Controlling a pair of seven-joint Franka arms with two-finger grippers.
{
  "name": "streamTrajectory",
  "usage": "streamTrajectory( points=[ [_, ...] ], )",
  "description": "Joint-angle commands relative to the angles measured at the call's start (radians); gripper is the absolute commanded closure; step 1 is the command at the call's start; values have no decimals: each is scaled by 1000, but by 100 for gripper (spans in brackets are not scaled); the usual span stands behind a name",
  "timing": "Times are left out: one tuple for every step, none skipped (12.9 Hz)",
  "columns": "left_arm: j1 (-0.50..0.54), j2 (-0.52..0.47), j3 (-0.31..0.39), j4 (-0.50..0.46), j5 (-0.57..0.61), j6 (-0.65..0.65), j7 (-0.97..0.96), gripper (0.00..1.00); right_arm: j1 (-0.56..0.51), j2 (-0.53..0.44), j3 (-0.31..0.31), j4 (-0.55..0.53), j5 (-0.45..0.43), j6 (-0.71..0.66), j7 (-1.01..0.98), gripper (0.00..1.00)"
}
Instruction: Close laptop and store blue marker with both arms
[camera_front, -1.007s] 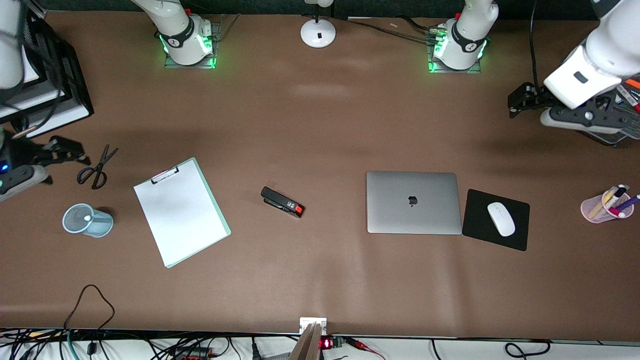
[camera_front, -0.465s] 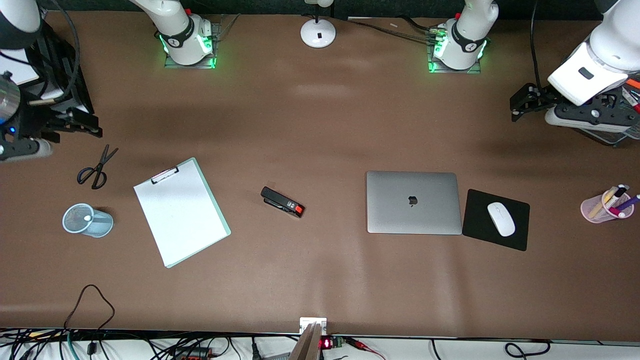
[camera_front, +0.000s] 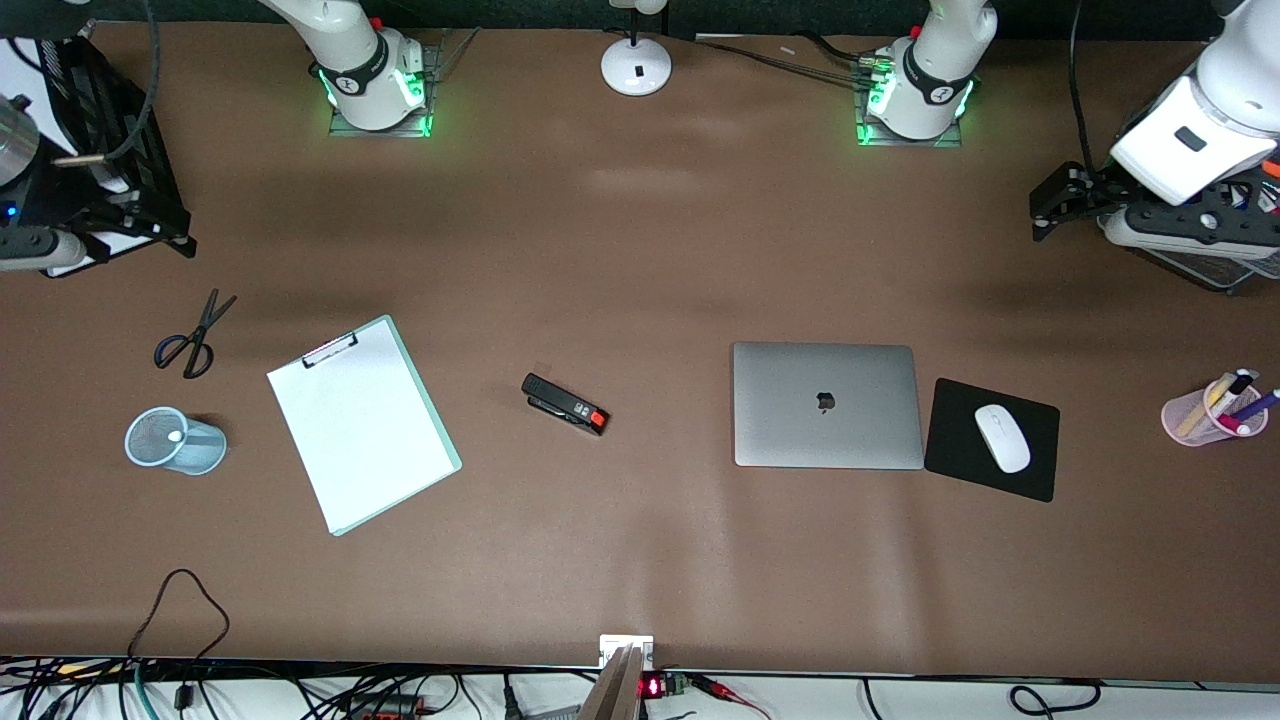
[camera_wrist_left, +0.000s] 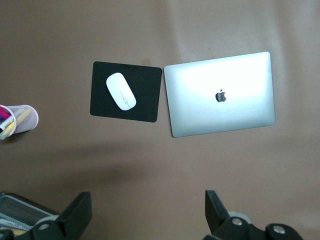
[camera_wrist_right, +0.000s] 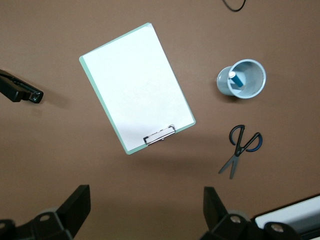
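The silver-grey laptop (camera_front: 826, 404) lies shut on the brown table, apple logo up; it also shows in the left wrist view (camera_wrist_left: 220, 94). The blue marker (camera_wrist_right: 236, 79) stands in a pale blue mesh cup (camera_front: 175, 441) at the right arm's end, with only its pale end (camera_front: 175, 436) showing in the front view. My left gripper (camera_front: 1045, 212) hangs open and empty over the table's left-arm end, high above bare table (camera_wrist_left: 147, 207). My right gripper (camera_front: 160, 232) hangs open and empty over the right arm's end (camera_wrist_right: 145, 205), apart from the cup.
A black mouse pad (camera_front: 955, 450) with a white mouse (camera_front: 1002, 438) lies beside the laptop. A pink cup of markers (camera_front: 1212, 412), a clipboard (camera_front: 360, 424), a stapler (camera_front: 565, 404), scissors (camera_front: 190, 335), a black rack (camera_front: 110, 130) and a lamp base (camera_front: 636, 65) are also on the table.
The right gripper has moved away from the scissors toward the black rack. The left gripper has drifted slightly toward its table end. Nothing on the table has moved.
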Motion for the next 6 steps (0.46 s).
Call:
streamTrajectory(
  points=[
    [-118, 64, 184, 91, -32, -22, 21, 0, 7, -46, 14, -33, -32, 33, 28, 0],
    [-124, 78, 192, 104, -37, -19, 27, 0, 2, -36, 12, -20, -29, 36, 31, 0],
    [-130, 90, 195, 105, -11, -19, 24, 0, -2, -29, 8, -10, -19, 39, 33, 0],
    [-135, 80, 188, 96, 26, -26, 19, 0, -5, -21, 5, 7, -18, 39, 33, 0],
    [-143, 67, 189, 90, 29, -28, 18, 0, -8, -13, 3, 30, -18, 36, 33, 0],
    [-146, 55, 188, 85, 28, -28, 18, 0, -8, -4, 3, 44, -18, 36, 30, 0]
  ],
)
